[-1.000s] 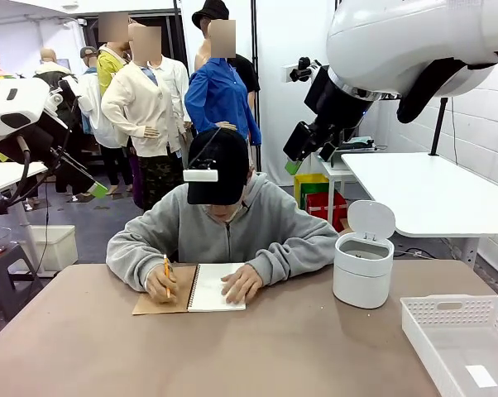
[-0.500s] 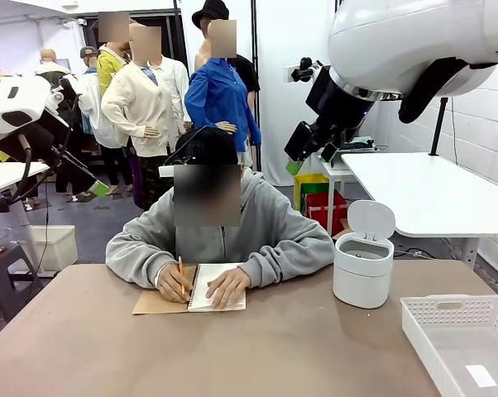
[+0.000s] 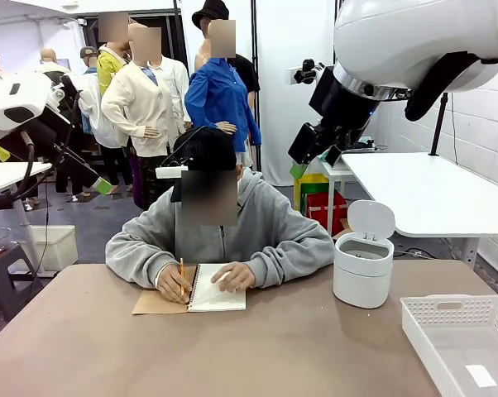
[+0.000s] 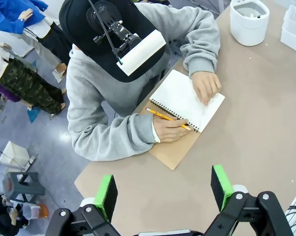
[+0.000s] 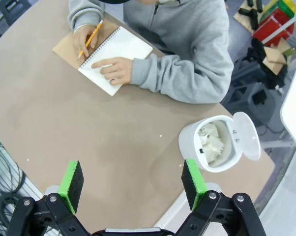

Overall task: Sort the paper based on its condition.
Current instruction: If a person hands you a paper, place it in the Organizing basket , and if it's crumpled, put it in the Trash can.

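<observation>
Along far tabletop edge, front view: person's hand (image 3: 173, 285) pencils in notebook (image 3: 216, 298), left of middle. Bin (image 3: 363, 273) far right. Tray (image 3: 420, 335) at near right corner holds small flat white piece (image 3: 481, 376), maybe paper.
Left wrist view: left fingers (image 4: 106, 194) apart, high above tabletop, notebook straight ahead, likely nearer this arm.
Right wrist view: right fingers (image 5: 192, 179) apart, empty. Crumpled paper (image 5: 210, 142) inside open bin, just beyond one finger.

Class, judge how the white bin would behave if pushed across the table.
The bin is probably light: it holds crumpled paper. It should slide on the smooth table, though a push near the raised lid might tip it.
</observation>
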Controlling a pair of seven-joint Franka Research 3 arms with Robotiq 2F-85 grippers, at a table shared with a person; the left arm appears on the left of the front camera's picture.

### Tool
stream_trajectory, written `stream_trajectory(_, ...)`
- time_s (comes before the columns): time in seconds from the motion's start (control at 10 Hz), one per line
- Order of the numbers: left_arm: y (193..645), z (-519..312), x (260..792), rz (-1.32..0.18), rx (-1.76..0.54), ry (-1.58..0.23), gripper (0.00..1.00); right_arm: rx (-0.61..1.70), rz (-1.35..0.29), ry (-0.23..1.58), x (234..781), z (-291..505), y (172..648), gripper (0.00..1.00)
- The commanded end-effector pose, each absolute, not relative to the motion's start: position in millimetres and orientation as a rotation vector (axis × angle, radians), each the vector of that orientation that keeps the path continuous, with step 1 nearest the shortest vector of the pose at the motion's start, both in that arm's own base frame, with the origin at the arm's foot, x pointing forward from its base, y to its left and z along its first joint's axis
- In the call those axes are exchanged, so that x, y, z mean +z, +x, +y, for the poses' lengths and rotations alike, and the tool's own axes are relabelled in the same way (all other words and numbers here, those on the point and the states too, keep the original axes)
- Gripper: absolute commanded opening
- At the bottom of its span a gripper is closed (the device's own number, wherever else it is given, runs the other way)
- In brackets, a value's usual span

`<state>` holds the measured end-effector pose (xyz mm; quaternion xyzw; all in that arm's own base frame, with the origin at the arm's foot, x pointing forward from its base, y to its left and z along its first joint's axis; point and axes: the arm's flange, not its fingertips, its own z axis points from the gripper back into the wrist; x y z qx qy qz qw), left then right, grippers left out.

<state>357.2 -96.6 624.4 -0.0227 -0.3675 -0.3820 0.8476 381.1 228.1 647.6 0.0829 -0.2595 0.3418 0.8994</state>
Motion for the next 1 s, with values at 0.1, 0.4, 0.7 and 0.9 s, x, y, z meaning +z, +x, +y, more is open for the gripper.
stream_trajectory(0.1, 358.7, -98.5, 629.1, -0.766, -0.821, -0.087, 1.0, 0.689, -0.542, 0.181, 639.2, 226.3, 372.8, 1.0)
stream_trajectory(0.4, 357.2, -97.3, 625.0, -0.776, -0.805, -0.052, 1.0, 0.708, -0.537, 0.17, 646.2, 226.9, 378.1, 1.0)
stream_trajectory(0.7, 357.2, -97.3, 625.0, -0.776, -0.805, -0.052, 1.0, 0.708, -0.537, 0.17, 646.2, 226.9, 378.1, 1.0)
stream_trajectory(0.9, 357.2, -97.3, 625.0, -0.776, -0.805, -0.052, 1.0, 0.708, -0.537, 0.17, 646.2, 226.9, 378.1, 1.0)
